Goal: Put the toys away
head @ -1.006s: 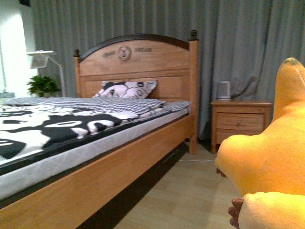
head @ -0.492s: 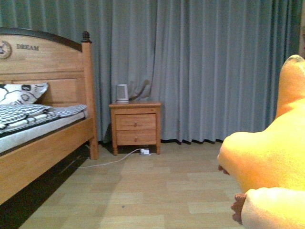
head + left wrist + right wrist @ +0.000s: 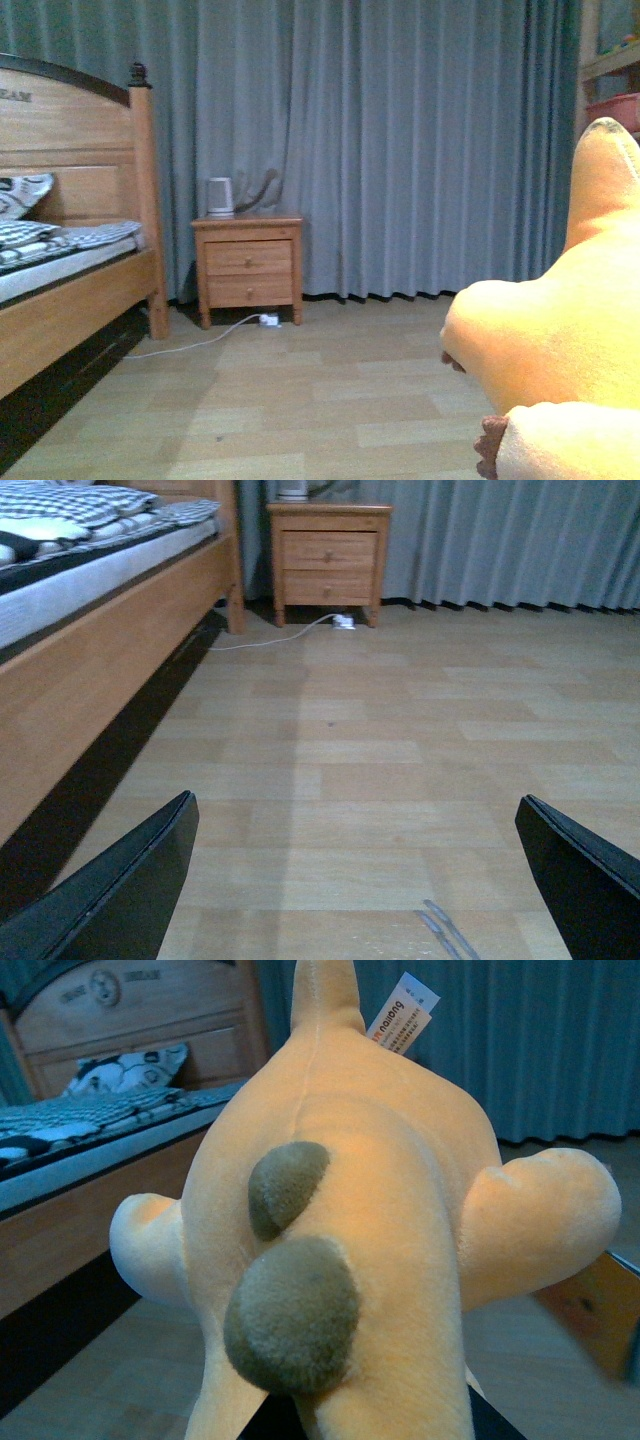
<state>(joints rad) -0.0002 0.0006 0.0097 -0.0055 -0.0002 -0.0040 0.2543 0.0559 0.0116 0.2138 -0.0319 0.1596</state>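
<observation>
While the plush animal (image 3: 560, 350) hangs at 4 o'clock in the front view, clear of the floor (image 3: 300, 400), the right tool (image 3: 340, 1410) carries it.
Its orange-yellow body, marked by two dark patches, fills the right wrist view with a sewn tag (image 3: 402, 1012) at 1 o'clock, and it mostly hides that tool's fingers. The left tool (image 3: 355, 802) is spread wide over bare floorboards, holding nothing. At 9 o'clock a nightstand (image 3: 248, 262) bearing a white speaker-like device stands beside the bed (image 3: 70, 300), against grey curtains (image 3: 400, 140).

Orange-yellow plush toy (image 3: 560, 340), grey-blue curtain (image 3: 400, 140).
</observation>
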